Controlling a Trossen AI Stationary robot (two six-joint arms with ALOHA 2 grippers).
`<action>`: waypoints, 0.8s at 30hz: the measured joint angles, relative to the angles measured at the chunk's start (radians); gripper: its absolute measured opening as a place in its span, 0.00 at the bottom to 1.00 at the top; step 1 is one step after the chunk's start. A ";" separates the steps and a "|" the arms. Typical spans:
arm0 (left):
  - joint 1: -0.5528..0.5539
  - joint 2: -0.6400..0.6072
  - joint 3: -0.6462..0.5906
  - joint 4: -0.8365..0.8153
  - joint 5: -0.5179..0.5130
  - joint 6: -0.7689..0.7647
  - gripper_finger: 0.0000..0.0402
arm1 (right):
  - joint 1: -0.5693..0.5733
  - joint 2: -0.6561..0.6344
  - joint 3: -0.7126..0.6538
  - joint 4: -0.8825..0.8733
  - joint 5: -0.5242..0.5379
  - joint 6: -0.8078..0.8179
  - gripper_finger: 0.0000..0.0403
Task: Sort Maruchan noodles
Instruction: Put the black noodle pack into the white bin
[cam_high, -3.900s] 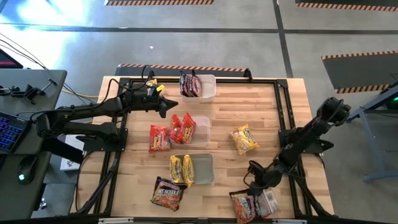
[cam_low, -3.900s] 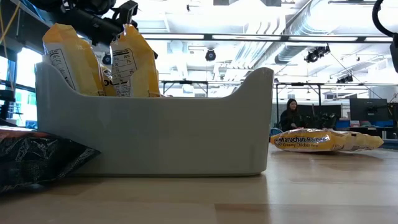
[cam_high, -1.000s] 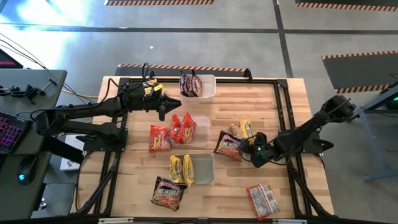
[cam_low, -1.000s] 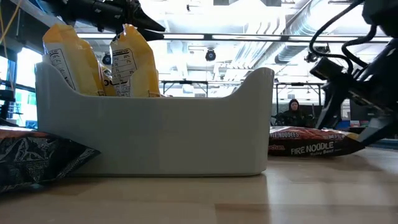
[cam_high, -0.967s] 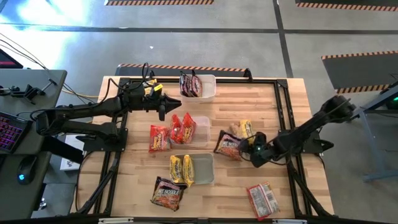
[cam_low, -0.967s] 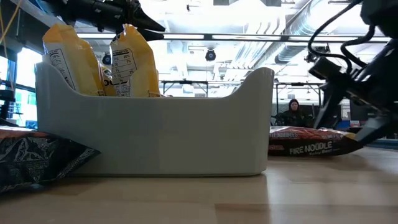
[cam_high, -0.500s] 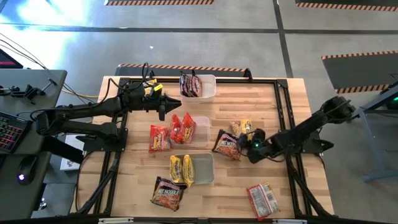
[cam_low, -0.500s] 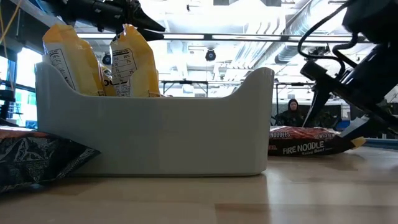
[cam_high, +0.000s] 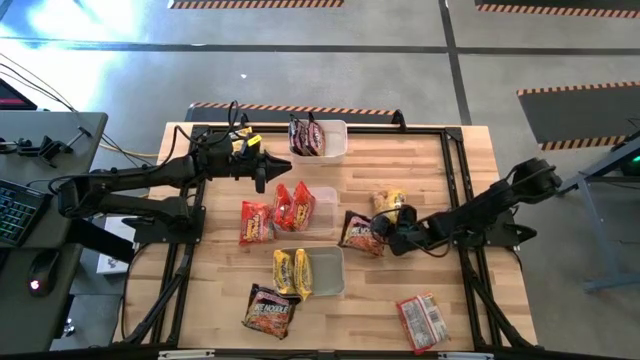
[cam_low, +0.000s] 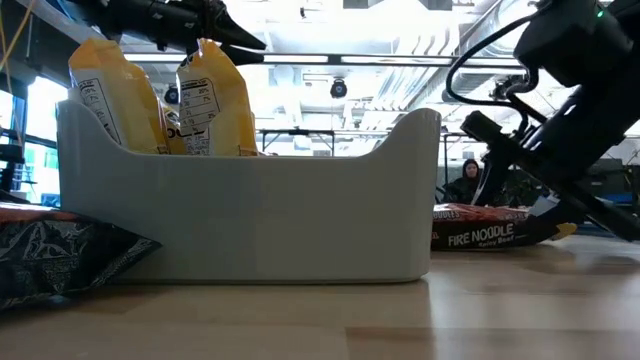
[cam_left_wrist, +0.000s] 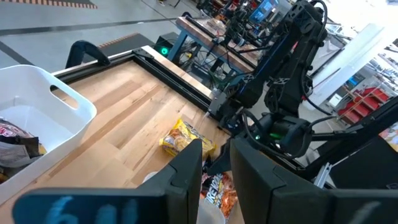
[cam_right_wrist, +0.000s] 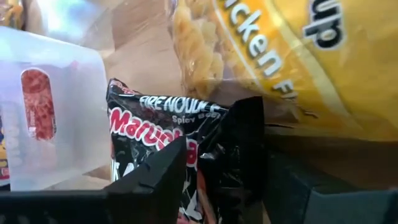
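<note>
Moved closer to the clear tubs since a second ago, the right tool (cam_high: 383, 240) is closing on the dark crinkly Fire Noodle packet (cam_high: 358, 232), beside a yellow noodle packet (cam_high: 387, 203) on the wooden surface (cam_high: 400, 170). Left tool (cam_high: 262, 170), nearly closed, hovers.

A: Surroundings of the wooden table (cam_high: 440, 170)?

B: Grey concrete floor (cam_high: 400, 70) all round it, with striped hazard tape (cam_high: 290, 107) along the table's far edge. A dark desk (cam_high: 40, 150) with a keyboard (cam_high: 15, 210) stands beside it.

A: Beyond the table?

B: Ceiling ducts (cam_low: 420, 50), bright strip lighting, a seated person (cam_low: 466, 182) in the distance.
</note>
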 joint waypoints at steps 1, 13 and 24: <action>0.000 0.000 0.000 0.000 0.000 0.000 0.19 | 0.000 0.003 0.000 0.007 0.001 -0.004 0.43; 0.000 0.000 0.000 0.000 0.003 -0.075 0.19 | 0.001 0.001 0.000 0.043 -0.015 -0.123 0.17; 0.035 0.000 0.000 0.000 0.087 -0.185 0.19 | 0.003 -0.012 0.046 0.169 -0.029 -0.473 0.01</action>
